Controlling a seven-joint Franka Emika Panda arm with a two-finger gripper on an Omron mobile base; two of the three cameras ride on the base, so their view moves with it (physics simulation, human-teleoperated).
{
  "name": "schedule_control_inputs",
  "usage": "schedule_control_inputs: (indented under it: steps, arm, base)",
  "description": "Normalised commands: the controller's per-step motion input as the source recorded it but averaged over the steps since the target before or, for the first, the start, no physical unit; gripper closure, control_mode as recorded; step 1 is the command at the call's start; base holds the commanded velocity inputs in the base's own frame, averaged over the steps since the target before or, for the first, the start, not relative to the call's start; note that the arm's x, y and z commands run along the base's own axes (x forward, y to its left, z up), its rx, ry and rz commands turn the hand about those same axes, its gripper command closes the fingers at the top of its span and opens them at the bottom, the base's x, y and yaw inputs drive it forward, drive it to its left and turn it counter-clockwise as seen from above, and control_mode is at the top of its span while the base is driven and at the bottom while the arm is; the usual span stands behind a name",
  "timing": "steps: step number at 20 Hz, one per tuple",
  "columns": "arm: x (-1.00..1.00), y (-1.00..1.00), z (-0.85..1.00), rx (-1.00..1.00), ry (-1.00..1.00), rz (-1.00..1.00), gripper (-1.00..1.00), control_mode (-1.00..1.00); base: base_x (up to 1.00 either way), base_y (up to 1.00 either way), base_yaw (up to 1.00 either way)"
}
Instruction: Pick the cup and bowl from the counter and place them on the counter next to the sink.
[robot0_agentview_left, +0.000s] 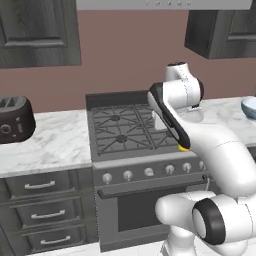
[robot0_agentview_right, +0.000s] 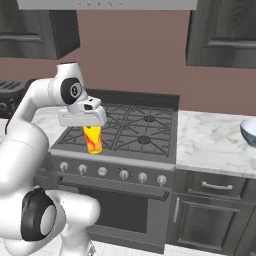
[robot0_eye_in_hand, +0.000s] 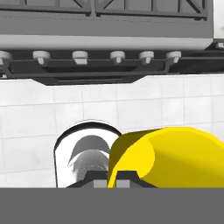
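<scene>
Hanging from the two-finger gripper (robot0_agentview_right: 92, 129), whose fingers pinch its rim, the small yellow cup with a red-orange mark (robot0_agentview_right: 93, 140) rides above the floor in front of the dark gas stove. A thin rim pinch might slip mid-carry. The shallow pale grey-blue bowl (robot0_agentview_right: 248, 131) waits on the white marble counter (robot0_agentview_right: 210, 142).

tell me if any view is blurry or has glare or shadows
Left base view: sharp, flat light, no glare on the counter. Right base view: equally crisp, the cup evenly lit. Hand view: the cup looms large and shades darker inside its rim, with no blur.
</scene>
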Motion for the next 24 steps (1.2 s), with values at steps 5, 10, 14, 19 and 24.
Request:
schedule_control_inputs:
  steps: [5, 10, 14, 19, 24]
  arm:
    - [0.0, 0.0, 0.0, 0.0, 0.0, 0.0, 1.0, 1.0]
    - [0.0, 0.0, 0.0, 0.0, 0.0, 0.0, 1.0, 1.0]
    - [0.0, 0.0, 0.0, 0.0, 0.0, 0.0, 1.0, 1.0]
    - [0.0, 0.0, 0.0, 0.0, 0.0, 0.0, 1.0, 1.0]
    - [0.0, 0.0, 0.0, 0.0, 0.0, 0.0, 1.0, 1.0]
  base:
    - [-0.04, 0.32, 0.27]
    - [-0.16, 0.07, 0.48]
    - [-0.05, 0.0, 0.47]
    - [0.0, -0.09, 0.48]
    - [0.0, -0.06, 0.53]
